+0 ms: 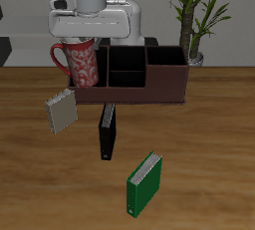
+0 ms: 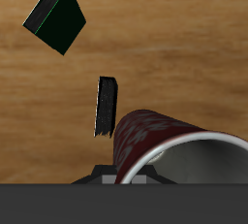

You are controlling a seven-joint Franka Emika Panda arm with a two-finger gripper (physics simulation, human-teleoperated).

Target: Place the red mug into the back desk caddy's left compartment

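Red mug (image 1: pixel 82 63) up off the table, hanging directly under the gripper (image 1: pixel 84 43) and pinched at its rim, a finger showing at the rim's right side (wrist view fills with the mug's (image 2: pixel 165 150) speckled wall and pale inside right at the hand). Hovering at the end of the back desk caddy (image 1: pixel 139 75), at or just beside the left compartment (image 1: pixel 98 75), not clearly inside it. Out on the wooden table (image 1: pixel 209 164), nearer the front edge: grey book (image 1: pixel 61 111), black book (image 1: pixel 108 131), green book (image 1: pixel 144 182).
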